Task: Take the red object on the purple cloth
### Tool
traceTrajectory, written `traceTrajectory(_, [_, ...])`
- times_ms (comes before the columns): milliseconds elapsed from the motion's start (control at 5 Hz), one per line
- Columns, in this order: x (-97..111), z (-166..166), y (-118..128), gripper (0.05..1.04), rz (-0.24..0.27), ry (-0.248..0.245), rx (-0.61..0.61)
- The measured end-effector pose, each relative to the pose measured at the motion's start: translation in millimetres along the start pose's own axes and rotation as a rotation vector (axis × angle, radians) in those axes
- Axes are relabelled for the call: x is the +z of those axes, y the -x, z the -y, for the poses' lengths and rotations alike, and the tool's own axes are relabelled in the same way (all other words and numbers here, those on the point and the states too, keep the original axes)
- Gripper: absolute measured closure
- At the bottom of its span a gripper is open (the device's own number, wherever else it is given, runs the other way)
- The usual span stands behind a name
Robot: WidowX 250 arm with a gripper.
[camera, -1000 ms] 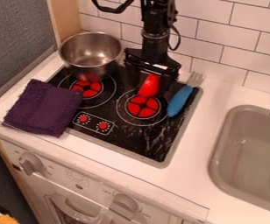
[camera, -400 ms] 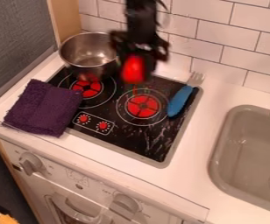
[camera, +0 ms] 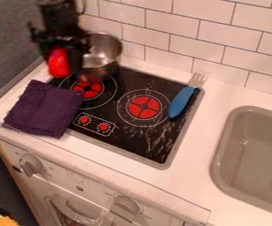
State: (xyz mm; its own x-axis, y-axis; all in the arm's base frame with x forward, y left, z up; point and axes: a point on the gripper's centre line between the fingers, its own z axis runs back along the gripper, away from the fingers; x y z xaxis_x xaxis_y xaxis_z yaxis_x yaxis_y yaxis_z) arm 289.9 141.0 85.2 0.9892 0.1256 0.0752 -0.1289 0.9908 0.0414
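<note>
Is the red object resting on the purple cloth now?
No, the red object hangs at the gripper, above the purple cloth.

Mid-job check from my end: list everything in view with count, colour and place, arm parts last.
Smooth rounded object: one, red, held up beyond the cloth
Folded fabric cloth: one, purple, over the stovetop's left edge
Round metal pot: one, silver, back left
Fork: one, blue handle, stovetop's right side
Flat stovetop: one, black, on the counter
Round burners: two, red, on the stovetop
Small dials: two, red, stovetop front
Counter: one, white, around the stovetop
Sink basin: one, grey, right
Large knobs: two, whitish, oven front
Wall tiles: many, white, back
Robot arm: one, black, upper left
Two-finger hand: one, black, around the red object
</note>
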Motion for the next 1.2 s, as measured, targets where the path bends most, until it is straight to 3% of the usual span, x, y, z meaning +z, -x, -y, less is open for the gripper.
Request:
traceTrajectory(200, [-34.6,-35.3,18.2,0.509,-0.083,-0.028,0.033])
traceTrajectory(400, [-56.3,-36.0,25.8,0.509,-0.142,-0.042,0.015])
traceTrajectory(600, [-60.9,-29.9,26.5,0.509,-0.157,-0.072,-0.012])
traceTrajectory(800, [-63.5,-26.7,32.2,0.417,-0.155,-0.075,-0.026])
traceTrajectory(1000, [-58.3,-24.2,35.2,0.142,-0.144,-0.031,0.002])
traceTrajectory(1200, [-33.9,-19.9,31.8,0.073,-0.094,0.011,0.013])
